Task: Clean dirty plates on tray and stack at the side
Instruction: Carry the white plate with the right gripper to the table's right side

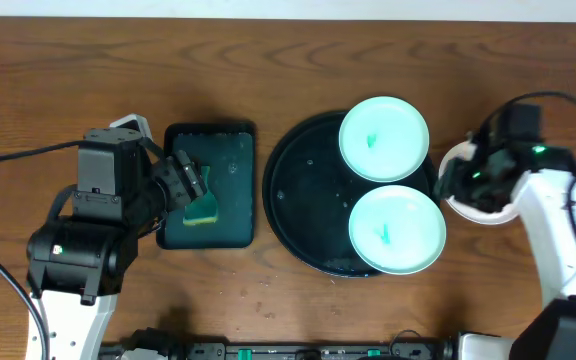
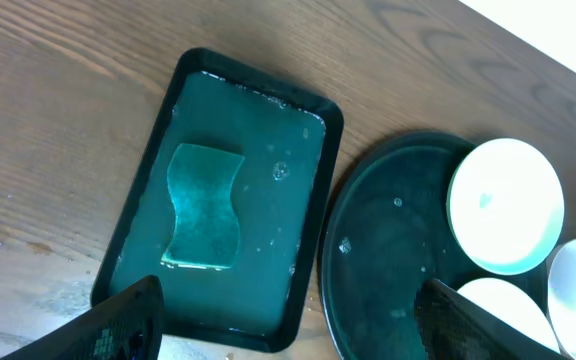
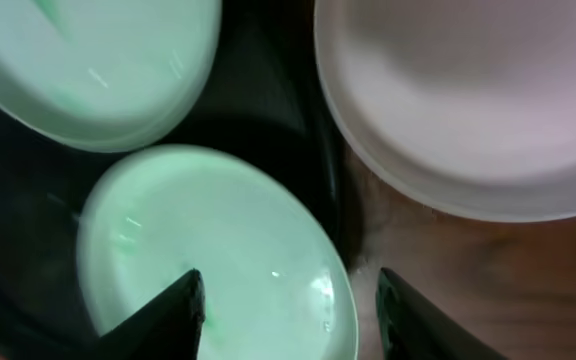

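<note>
**Overhead view: two smeared plates on tray, one off it**

Left pincer hangs spread and empty; below it a wavy green sponge lies in the dark green rectangular tray. Right pincer is spread, gripping nothing, over a plain white round plate on the wooden table. To its left, the large glossy black round tray holds a far pale-mint round plate and a near pale-mint round plate, both teal-smeared.

A dark green rectangular tray sits on the wooden table. A wavy-edged green sponge lies flat inside the tray, amid water droplets. A black cable runs left of the tray.
</note>
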Motion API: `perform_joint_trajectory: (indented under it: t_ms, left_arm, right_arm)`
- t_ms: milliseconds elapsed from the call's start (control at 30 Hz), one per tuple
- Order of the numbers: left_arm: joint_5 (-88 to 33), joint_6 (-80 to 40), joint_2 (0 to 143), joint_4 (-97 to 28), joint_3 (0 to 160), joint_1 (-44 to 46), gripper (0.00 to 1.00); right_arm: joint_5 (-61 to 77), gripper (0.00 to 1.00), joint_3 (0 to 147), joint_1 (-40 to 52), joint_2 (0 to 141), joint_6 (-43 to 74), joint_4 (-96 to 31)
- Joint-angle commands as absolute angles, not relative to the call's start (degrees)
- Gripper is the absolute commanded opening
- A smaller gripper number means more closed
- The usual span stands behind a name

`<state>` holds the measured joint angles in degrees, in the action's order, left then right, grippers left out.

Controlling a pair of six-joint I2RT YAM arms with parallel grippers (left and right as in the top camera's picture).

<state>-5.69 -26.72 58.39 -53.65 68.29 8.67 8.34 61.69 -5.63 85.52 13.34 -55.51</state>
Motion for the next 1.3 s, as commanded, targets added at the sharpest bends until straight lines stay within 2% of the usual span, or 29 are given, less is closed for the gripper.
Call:
perform_joint_trajectory:
  t_ms: [0,67,100,133,200,267,500,667,767,1000,1100,1267]
  left_arm:
    - [-5.80,-26.15,58.41,-53.78,69.76,8.43,0.80]
    - [-5.80,-26.15,58.41,-53.78,69.76,8.43,0.80]
    - [-5.80,-26.15,58.41,-53.78,69.76,8.43,0.81]
    - [-5.80,-26.15,58.41,-53.78,69.76,8.43,0.80]
    - [-5.80,-26.15,58.41,-53.78,69.76,8.43,0.80]
    - [-5.80,-26.17,58.41,-53.78,69.76,8.43,0.80]
    - [-5.80,-26.15,58.41,-53.78,69.76,8.43,0.80]
    - [-5.80,-26.15,58.41,-53.78,69.76,8.43,0.80]
    - [-5.80,-26.15,58.41,-53.78,69.76,8.43,0.81]
    - [-5.80,-26.15,58.41,-53.78,69.76,8.43,0.80]
    - [-5.80,-26.15,58.41,-53.78,69.76,8.43,0.80]
    - [-5.80,-26.15,58.41,-53.78,69.76,8.43,0.81]
  right_arm:
    - [-0.03,0.53,54.96,-2.81,87.18,17.45,-52.07]
    - [0.30,0.53,51.27,-2.24,87.83,18.28,-48.01]
    - [0.56,0.50,49.93,-2.17,87.99,18.44,-46.76]
    - [1.02,0.43,48.95,-2.15,87.99,18.44,-46.02]
    - [1.58,0.16,48.27,-2.15,87.96,18.39,-46.06]
    - [1.58,0.01,48.95,-2.15,87.77,18.35,-46.81]
    - [8.45,0.01,52.97,-0.84,82.70,15.75,-51.51]
    - [14.70,0.01,53.32,5.78,77.93,15.92,-48.34]
    - [12.01,0.01,53.15,11.86,77.65,19.88,-44.86]
    - [-4.16,0.01,50.15,23.99,85.19,33.71,-32.88]
    - [-5.50,0.01,50.13,25.63,90.72,37.95,-30.17]
    - [-4.38,0.03,50.22,25.78,93.21,37.58,-29.69]
